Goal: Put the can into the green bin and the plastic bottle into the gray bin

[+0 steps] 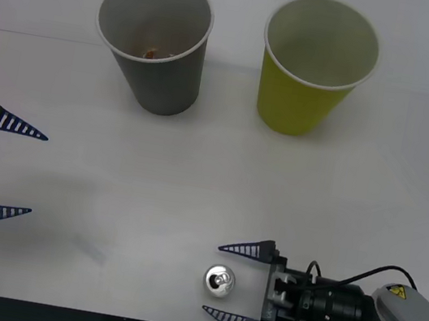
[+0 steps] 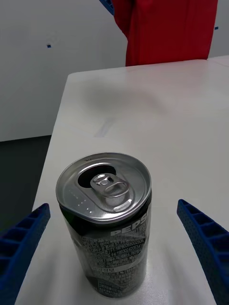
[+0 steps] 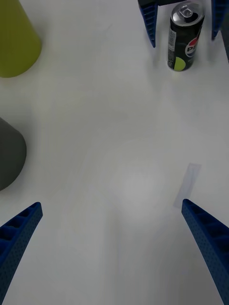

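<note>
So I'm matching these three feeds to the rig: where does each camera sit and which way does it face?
Front view: above the arms, looking down on the table; left gripper open at the left edge, right gripper open around the can, gray bin and green bin beyond.
Right wrist view: on the right wrist, facing the can between its open fingers.
Left wrist view: on the left wrist, looking across the table toward the can.
All three views share the can.
</note>
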Controlling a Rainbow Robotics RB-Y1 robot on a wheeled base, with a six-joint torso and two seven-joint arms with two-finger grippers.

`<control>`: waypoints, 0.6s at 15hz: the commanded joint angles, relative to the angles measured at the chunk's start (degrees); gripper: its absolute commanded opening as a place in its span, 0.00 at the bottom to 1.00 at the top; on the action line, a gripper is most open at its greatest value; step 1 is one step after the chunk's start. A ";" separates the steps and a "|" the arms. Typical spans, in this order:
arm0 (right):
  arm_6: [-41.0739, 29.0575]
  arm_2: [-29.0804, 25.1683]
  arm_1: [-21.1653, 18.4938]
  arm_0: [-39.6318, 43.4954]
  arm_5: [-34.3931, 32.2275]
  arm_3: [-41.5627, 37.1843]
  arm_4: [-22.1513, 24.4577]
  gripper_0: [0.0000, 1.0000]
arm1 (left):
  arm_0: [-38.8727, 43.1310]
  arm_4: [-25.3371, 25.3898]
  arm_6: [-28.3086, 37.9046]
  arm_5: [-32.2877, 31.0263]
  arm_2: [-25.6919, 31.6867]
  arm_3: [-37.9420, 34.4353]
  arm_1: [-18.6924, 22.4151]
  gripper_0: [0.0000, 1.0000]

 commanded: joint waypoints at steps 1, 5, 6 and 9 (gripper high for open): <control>0.19 0.00 0.09 0.00 0.07 -0.01 0.02 0.00 | 0.00 0.00 0.00 0.00 0.00 0.00 0.00 1.00; 0.19 0.00 0.09 -0.09 0.16 -0.01 0.02 0.00 | 0.00 0.00 0.00 0.00 0.00 0.00 0.00 1.00; 0.01 0.00 0.00 -0.09 0.07 -0.01 0.02 0.00 | 0.00 0.00 0.00 0.00 0.00 0.00 0.00 1.00; -0.51 0.08 0.00 -0.26 -0.10 -0.01 -0.60 0.00 | 0.00 0.00 0.00 0.00 0.00 0.00 0.00 1.00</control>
